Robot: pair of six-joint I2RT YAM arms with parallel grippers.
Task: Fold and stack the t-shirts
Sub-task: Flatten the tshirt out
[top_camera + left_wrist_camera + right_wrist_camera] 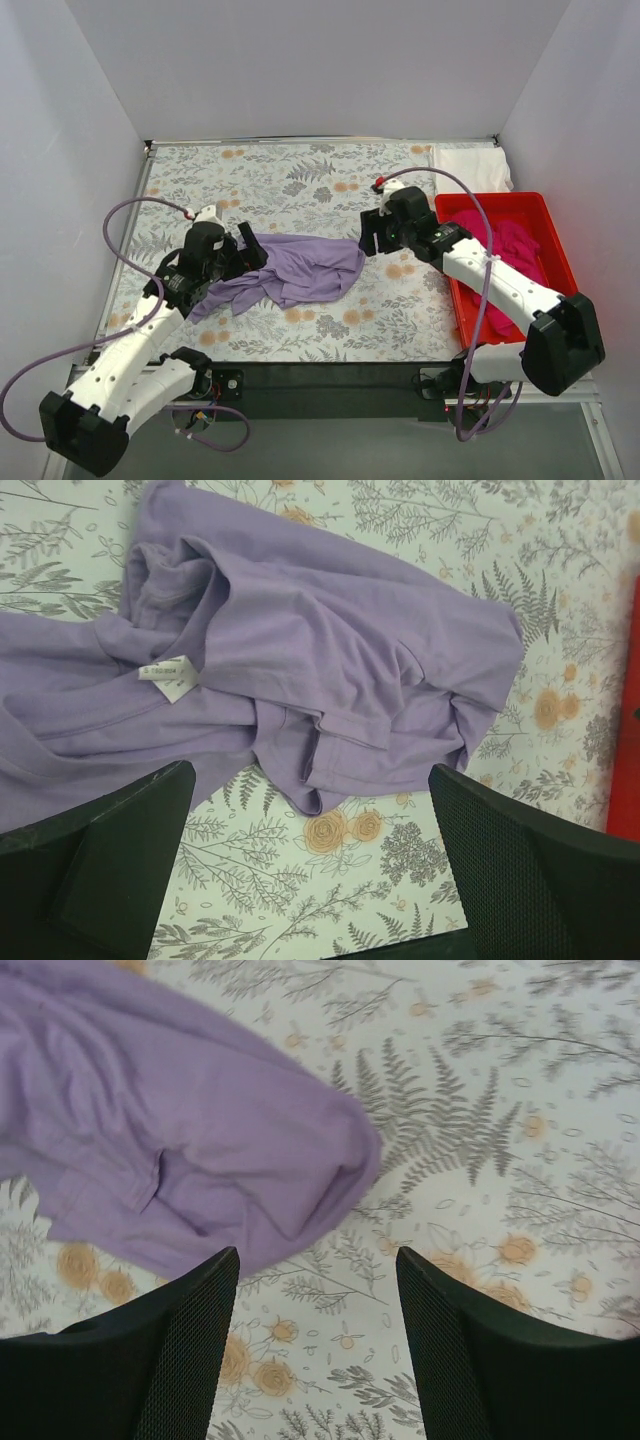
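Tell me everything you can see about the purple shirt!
The purple shirt is soft, thin-looking cloth, plain lavender all over. It lies crumpled and unfolded on the middle of the flowery tablecloth, with wrinkles, turned-over edges and stitched hems. A small white label shows near its neck opening. Nothing grips it.

Lavender t-shirt (305,268), magenta t-shirt (515,245) and white t-shirt (472,162) are plain; the bin (490,197) is red; the tablecloth (300,175) shows grey ferns, orange flowers.
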